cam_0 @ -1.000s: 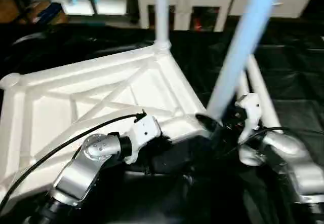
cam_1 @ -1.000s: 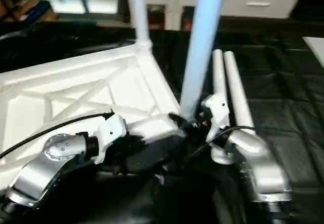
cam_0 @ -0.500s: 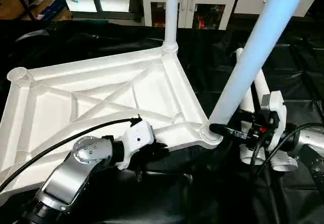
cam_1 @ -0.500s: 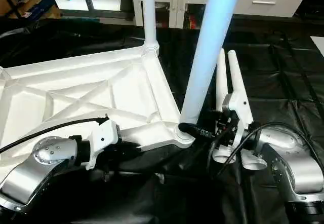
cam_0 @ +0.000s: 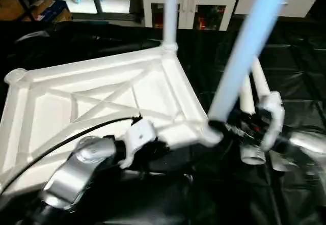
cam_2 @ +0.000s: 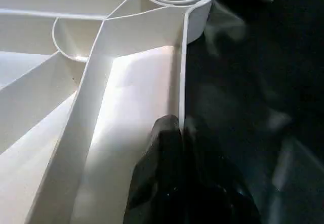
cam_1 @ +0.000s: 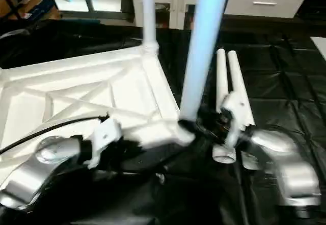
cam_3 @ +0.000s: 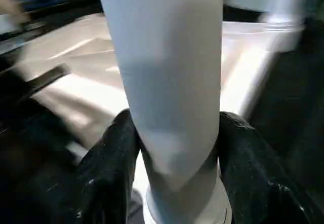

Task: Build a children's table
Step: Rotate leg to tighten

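A white plastic tabletop (cam_0: 102, 103) lay upside down on a black-draped work table (cam_1: 285, 87), its X-shaped ribs facing up.

The left gripper (cam_2: 179, 133) was clamped on the tabletop's near edge wall, one black finger (cam_2: 162, 148) pressed against the inner face of the rim and the other against the outer face. Just beyond those fingers along the same rim stood a round corner socket (cam_2: 177, 1).

In that socket stood a long white leg (cam_0: 244, 47), tilted, rising up and away out of the top of the head views. The right gripper (cam_3: 172, 148) was closed around this leg low down, just above the socket. Its two black fingers (cam_3: 111, 168) hugged either side of the tube, with the tabletop spreading out behind it.

Just beyond the right gripper, on the black cloth, two spare legs (cam_1: 232, 82) lay side by side, a little apart, their open ends pointing toward the robot. The right wrist housing partly covered them.

At the tabletop's far corner, well beyond both grippers, another leg (cam_0: 170, 11) stood upright in its socket. The far left corner socket (cam_0: 15, 76) sat open.

A white cabinet (cam_1: 260, 3) stood behind the table.
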Robot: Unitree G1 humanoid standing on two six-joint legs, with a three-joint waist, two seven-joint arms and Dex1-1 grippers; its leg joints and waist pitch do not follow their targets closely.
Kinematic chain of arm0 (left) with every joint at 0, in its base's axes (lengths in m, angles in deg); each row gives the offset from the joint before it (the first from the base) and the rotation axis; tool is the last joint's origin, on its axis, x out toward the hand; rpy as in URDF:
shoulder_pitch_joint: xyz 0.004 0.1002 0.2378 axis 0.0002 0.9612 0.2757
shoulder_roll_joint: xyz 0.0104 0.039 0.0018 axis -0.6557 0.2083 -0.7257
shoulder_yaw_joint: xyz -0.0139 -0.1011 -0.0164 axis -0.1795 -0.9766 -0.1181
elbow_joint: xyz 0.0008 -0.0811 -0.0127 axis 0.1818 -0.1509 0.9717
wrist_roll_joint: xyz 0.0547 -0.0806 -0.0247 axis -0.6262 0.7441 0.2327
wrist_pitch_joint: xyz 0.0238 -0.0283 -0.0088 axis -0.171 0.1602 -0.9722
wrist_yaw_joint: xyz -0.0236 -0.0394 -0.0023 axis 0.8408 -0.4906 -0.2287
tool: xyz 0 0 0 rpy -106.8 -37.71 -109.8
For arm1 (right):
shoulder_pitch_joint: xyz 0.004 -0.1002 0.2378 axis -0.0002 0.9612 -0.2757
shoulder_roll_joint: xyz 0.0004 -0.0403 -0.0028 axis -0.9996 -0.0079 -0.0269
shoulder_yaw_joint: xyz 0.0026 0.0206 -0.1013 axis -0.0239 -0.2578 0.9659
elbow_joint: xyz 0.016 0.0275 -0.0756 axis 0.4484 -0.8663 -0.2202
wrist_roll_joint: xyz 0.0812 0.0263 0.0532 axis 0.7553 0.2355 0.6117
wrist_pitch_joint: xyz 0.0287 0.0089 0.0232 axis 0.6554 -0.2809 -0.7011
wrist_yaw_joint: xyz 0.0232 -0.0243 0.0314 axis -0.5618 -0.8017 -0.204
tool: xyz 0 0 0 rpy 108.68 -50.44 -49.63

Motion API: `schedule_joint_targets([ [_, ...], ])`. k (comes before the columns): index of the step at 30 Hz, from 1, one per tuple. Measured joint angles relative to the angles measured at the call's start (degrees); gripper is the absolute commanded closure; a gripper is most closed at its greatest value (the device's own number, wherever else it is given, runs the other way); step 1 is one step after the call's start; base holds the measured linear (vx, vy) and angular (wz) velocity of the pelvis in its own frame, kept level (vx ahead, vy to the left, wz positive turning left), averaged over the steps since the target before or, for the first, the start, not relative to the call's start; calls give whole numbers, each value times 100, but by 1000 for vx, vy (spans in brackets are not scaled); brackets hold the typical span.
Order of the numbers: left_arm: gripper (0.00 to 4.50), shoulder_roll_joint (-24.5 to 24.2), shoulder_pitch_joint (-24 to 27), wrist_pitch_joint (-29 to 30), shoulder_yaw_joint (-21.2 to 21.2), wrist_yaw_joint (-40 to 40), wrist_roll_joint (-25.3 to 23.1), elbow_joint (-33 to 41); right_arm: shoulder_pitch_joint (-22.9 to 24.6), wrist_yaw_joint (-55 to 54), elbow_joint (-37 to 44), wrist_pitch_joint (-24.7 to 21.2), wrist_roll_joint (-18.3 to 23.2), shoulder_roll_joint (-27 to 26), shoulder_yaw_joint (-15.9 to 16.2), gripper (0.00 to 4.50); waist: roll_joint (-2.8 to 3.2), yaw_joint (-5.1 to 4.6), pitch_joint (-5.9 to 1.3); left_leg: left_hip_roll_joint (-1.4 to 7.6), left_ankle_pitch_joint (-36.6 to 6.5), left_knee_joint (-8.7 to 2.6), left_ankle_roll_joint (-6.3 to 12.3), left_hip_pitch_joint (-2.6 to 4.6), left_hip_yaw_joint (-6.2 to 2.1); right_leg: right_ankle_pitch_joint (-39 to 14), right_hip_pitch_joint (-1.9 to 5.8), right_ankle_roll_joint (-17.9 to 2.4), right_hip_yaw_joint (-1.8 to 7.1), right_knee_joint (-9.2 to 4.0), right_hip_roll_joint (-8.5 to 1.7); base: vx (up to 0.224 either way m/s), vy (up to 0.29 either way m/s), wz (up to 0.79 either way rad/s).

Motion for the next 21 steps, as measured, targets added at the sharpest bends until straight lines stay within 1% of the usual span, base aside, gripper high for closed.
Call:
schedule_joint_targets([
  [1,450,117,-39,91,17,128,-66,-26,-49,-247,-40,-15,-57,-126,-4,256,-5,-8,3,0,-5,0,-9,18,6,-2,17,2,1,-6,-2,0,0,0],
  [2,450,462,-127,298,35,459,-166,-127,-111,-839,-99,-101,-156,-525,-56,257,-17,-18,6,0,-17,-6,-30,60,7,-5,61,8,1,-20,-3,0,0,0],
  [3,450,730,-239,477,63,736,-279,-228,-188,-1360,-192,-108,-294,-895,-119,257,-27,-25,5,0,-18,-2,-37,76,7,-30,73,48,4,-19,-4,0,0,0],
  [5,450,1146,-410,724,113,1173,-393,-385,-390,-2140,-349,-88,-489,-1328,-162,258,-25,-58,0,-11,-18,0,-39,75,8,-50,74,79,8,-33,-16,0,0,0],
  [6,450,1430,-546,851,131,1444,-463,-564,-514,-2644,-524,33,-601,-1703,-219,258,-31,-68,-7,-13,-18,-2,-40,75,7,-51,75,81,8,-46,-17,0,0,0],
  [8,450,1841,-790,956,147,1806,-572,-928,-721,-3455,-893,359,-857,-2262,-315,258,-39,-86,-19,-13,-18,-3,-40,75,5,-52,74,84,5,-77,-16,0,0,0],
  [10,450,1962,-877,940,190,1910,-631,-1071,-822,-3732,-1101,585,-998,-2435,-319,258,-44,-97,-26,-13,-17,-14,-39,71,-1,-52,80,84,-3,-122,-15,0,0,0],
  [11,450,1947,-900,899,202,1907,-636,-1118,-848,-3726,-1228,750,-1023,-2455,-303,258,-49,-102,-28,-17,-17,-14,-38,67,-2,-53,80,85,0,-130,-15,0,0,0],
  [13,450,1841,-887,800,223,1840,-634,-1101,-859,-3622,-1265,880,-1056,-2439,-252,258,-47,-122,-27,-19,-17,-15,-38,64,-2,-53,81,85,2,-145,-15,0,0,0],
  [14,450,1715,-837,723,229,1747,-633,-1012,-828,-3434,-1231,919,-1059,-2354,-204,258,-39,-131,-22,-20,-17,-16,-38,61,-2,-53,76,85,3,-146,-15,0,0,0],
  [15,450,1506,-751,589,248,1592,-627,-903,-749,-3090,-1125,938,-1038,-2132,-135,258,-32,-137,-18,-20,-17,-24,-38,56,-2,-52,72,85,2,-146,-15,0,0,0],
  [16,450,1312,-647,431,268,1411,-603,-770,-627,-2710,-1013,958,-971,-1908,-51,223,-27,-134,-11,-21,-17,-35,-38,49,-2,-52,71,85,2,-145,-15,0,0,0],
  [17,450,1106,-574,269,252,1219,-573,-694,-518,-2356,-914,983,-919,-1743,-29,202,-23,-130,-10,-20,-16,-53,-38,48,-1,-50,72,84,1,-138,-13,0,0,0],
  [18,450,939,-506,155,212,1056,-519,-622,-464,-2116,-823,979,-888,-1599,-2,189,-20,-130,-7,-20,-16,-63,-38,48,1,-45,61,82,2,-124,-13,0,0,0],
  [19,450,761,-428,38,191,854,-436,-526,-399,-1828,-759,954,-827,-1385,79,189,-15,-122,-2,-18,-16,-65,-38,44,1,-34,52,85,0,-113,-12,54,-36,3],
  [20,450,512,-282,-51,163,545,-309,-351,-269,-1376,-660,872,-666,-1033,128,168,-1,-83,5,-15,-15,-65,-37,41,1,21,50,93,-2,-111,-12,54,-36,3],
  [21,450,401,-170,-130,155,338,-199,-221,-177,-1078,-583,832,-570,-820,144,168,15,-55,10,-7,-14,-69,-36,59,8,42,49,76,-1,-103,-10,87,-32,9],
])
